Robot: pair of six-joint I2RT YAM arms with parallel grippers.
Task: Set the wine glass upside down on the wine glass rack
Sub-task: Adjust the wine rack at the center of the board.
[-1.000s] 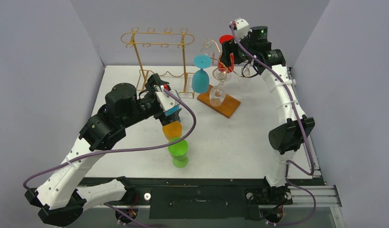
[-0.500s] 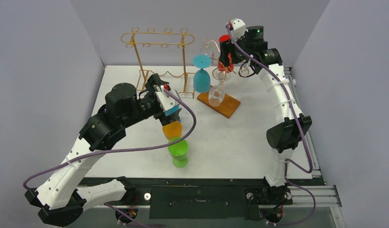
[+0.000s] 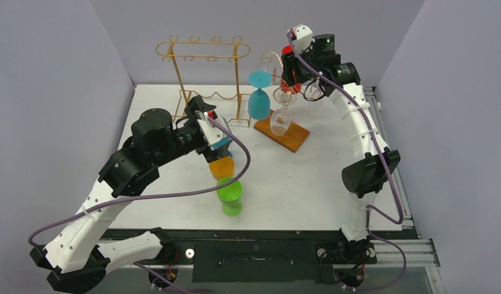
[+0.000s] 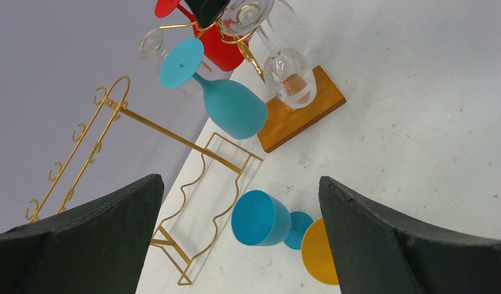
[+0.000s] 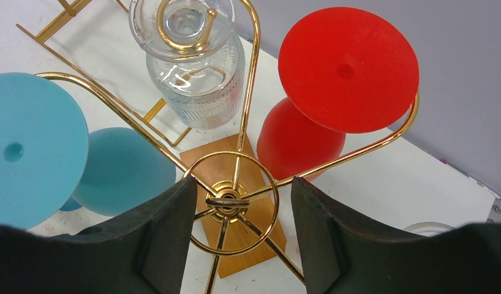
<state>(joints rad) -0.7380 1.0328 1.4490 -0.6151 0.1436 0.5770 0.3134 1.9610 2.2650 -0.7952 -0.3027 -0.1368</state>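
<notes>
A gold tree-shaped wine glass rack (image 3: 283, 98) stands on a wooden base (image 3: 285, 136). A red glass (image 5: 346, 73), a light blue glass (image 3: 258, 101) and clear glasses (image 5: 190, 61) hang upside down on its arms. My right gripper (image 5: 243, 245) is open and empty, right above the rack's centre hub (image 5: 226, 201); it also shows in the top view (image 3: 291, 73). My left gripper (image 4: 242, 239) is open and empty above a blue glass (image 4: 263, 218) standing upright. An orange glass (image 4: 318, 254) stands beside it.
A flat gold bar rack (image 3: 202, 67) stands at the back left. A green glass (image 3: 229, 196) stands near the front, just in front of the orange glass (image 3: 222, 166). Grey walls close in the table on three sides.
My right gripper has shifted a little left over the top of the tree rack. My left arm has drawn back slightly. The glasses have not moved.
</notes>
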